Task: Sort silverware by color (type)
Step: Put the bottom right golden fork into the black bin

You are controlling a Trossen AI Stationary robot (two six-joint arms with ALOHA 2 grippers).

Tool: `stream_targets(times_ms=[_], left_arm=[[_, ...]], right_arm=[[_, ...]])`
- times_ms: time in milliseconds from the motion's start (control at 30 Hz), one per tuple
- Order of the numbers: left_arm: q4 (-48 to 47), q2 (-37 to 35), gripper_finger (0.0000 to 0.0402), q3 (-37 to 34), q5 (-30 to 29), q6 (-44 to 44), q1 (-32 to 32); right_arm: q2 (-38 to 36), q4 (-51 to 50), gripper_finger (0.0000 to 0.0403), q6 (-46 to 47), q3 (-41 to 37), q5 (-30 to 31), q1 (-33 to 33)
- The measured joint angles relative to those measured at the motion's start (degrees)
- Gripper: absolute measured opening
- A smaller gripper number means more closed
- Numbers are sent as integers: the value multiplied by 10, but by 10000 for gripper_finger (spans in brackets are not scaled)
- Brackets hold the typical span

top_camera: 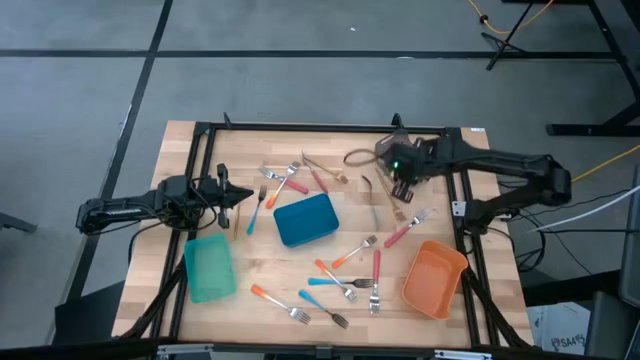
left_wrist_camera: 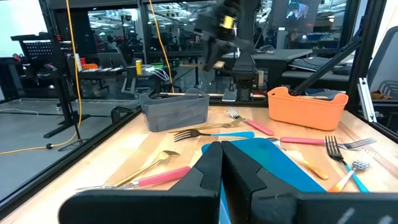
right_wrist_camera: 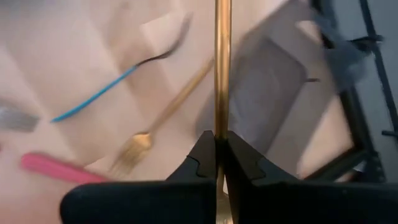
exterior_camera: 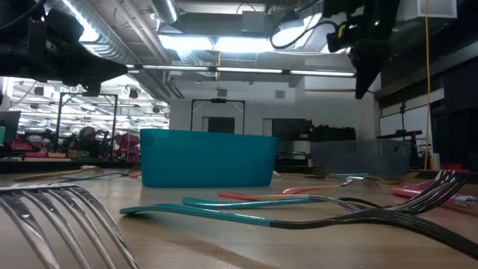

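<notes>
The silverware lies scattered on the wooden table: forks with a pink handle (top_camera: 405, 230), an orange handle (top_camera: 352, 252) and a blue handle (right_wrist_camera: 93, 96), and a gold fork (right_wrist_camera: 158, 124). My right gripper (top_camera: 398, 186) hangs high over the table's far right part, pointing steeply down, shut on a gold utensil (right_wrist_camera: 222, 62). My left gripper (left_wrist_camera: 221, 155) waits shut and level at the table's left (top_camera: 243, 195), touching nothing. The grey bin (left_wrist_camera: 175, 111) stands on the table below and beside the right gripper (right_wrist_camera: 222, 138). My right gripper pinches the gold utensil's slim shaft (right_wrist_camera: 222, 121) between its two fingers. The shaft runs crosswise to the fingers, about level, sticking out sideways. The utensil is lifted clear. The fingers hide which end is gripped.
A blue bin (top_camera: 306, 220) stands mid-table, a teal bin (top_camera: 209, 268) near the left front and an orange bin (top_camera: 433, 277) near the right front. A black frame (top_camera: 330, 128) runs along the table's far edge and sides.
</notes>
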Motion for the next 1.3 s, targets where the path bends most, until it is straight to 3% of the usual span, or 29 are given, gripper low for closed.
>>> stream_targets(times_ms=[167,300,633,967,1300], left_arm=[[0,0,2,0,0,0,0],[0,0,2,0,0,0,0],[0,0,2,0,0,0,0],[0,0,2,0,0,0,0],[0,0,2,0,0,0,0]], right_arm=[[-1,54,2,-69,-18,-10,-89],[-1,110,2,-121,-59,-61,-155],[-1,244,2,-142,-179,-101,-269],[-1,358,3,-186,-280,-112,-290],[-1,403,3,-186,-321,-117,-290]])
